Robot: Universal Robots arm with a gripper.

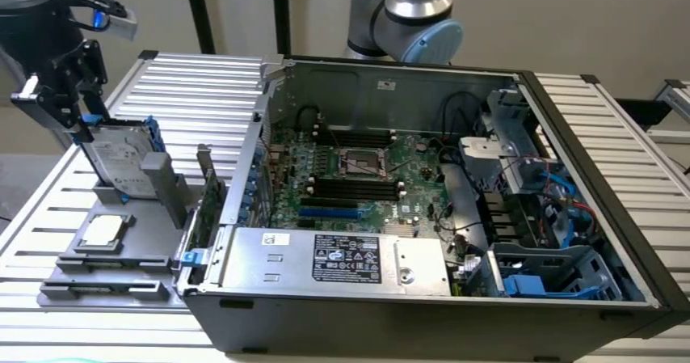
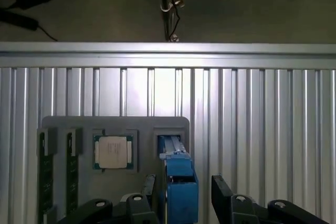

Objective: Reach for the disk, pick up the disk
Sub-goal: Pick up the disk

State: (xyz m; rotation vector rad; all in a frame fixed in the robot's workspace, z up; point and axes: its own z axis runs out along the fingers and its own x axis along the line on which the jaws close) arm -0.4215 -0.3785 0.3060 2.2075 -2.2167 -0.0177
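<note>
Slats of bright ribbed aluminium make up the table (image 1: 205, 80) I'm working over. On it, at the exterior view's left, lies a matte grey moulded tray (image 1: 129, 258) cut with rectangular pockets. The disk (image 1: 116, 159) stands upright on its edge in one of those pockets: a flat silver-grey metal slab with a white printed label on its broad face and a glossy blue plastic bracket along its edges. Beside it in the tray, lying flat in a square recess, is the processor chip (image 1: 105, 230), small, square and dull silver.

My gripper (image 1: 84, 120) hangs right at the top edge of the disk, its black angular body tilted over it. From the wrist view I see the gripper (image 2: 184, 182) with its two dark fingers (image 2: 223, 192) parted and straddling the blue-edged disk (image 2: 178, 203). There is a visible gap on one side, so the jaws are apart and not clamped on it.

At the exterior view's right sits the open computer case (image 1: 431, 314), a dark steel box showing a green circuit board, cables and blue plastic fittings.
</note>
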